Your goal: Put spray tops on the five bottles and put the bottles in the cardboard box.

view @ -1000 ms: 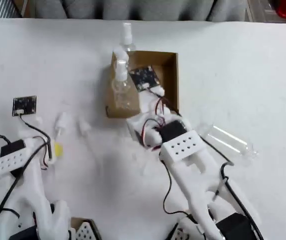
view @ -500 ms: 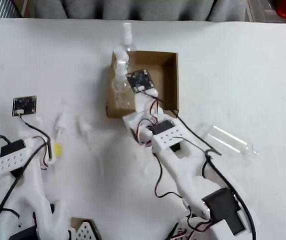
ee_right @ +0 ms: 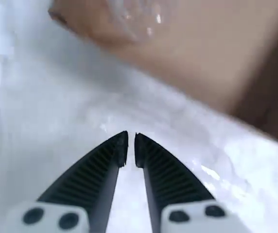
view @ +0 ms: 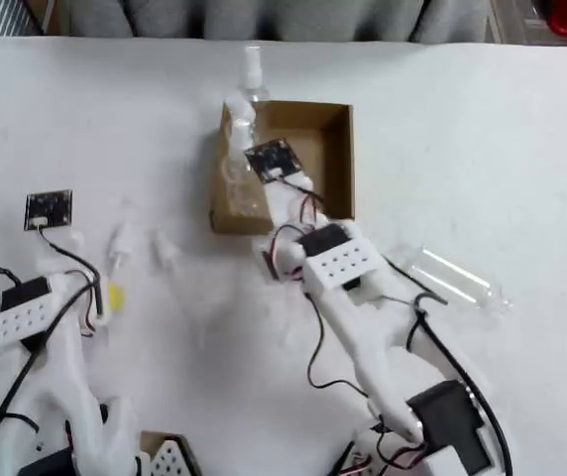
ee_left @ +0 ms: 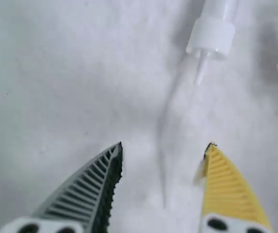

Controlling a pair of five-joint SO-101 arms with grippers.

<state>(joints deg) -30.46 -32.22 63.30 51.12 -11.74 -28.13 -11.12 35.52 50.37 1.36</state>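
In the high view, the cardboard box (view: pixel 328 139) sits at upper centre on the white table (view: pixel 482 129). A capped bottle (view: pixel 238 164) stands in its left side, and a second bottle (view: pixel 253 71) is in its far left corner. The right arm (view: pixel 363 317) reaches across the box's near wall. The right gripper (ee_right: pixel 130 141) is nearly closed on nothing, over the table beside that wall. A clear bottle (view: pixel 454 279) lies right of centre. Two spray tops (view: pixel 120 241) lie at the left, one ahead of the left gripper (ee_left: pixel 165 148), whose jaws stand apart. The widest stretch of table is at upper right.
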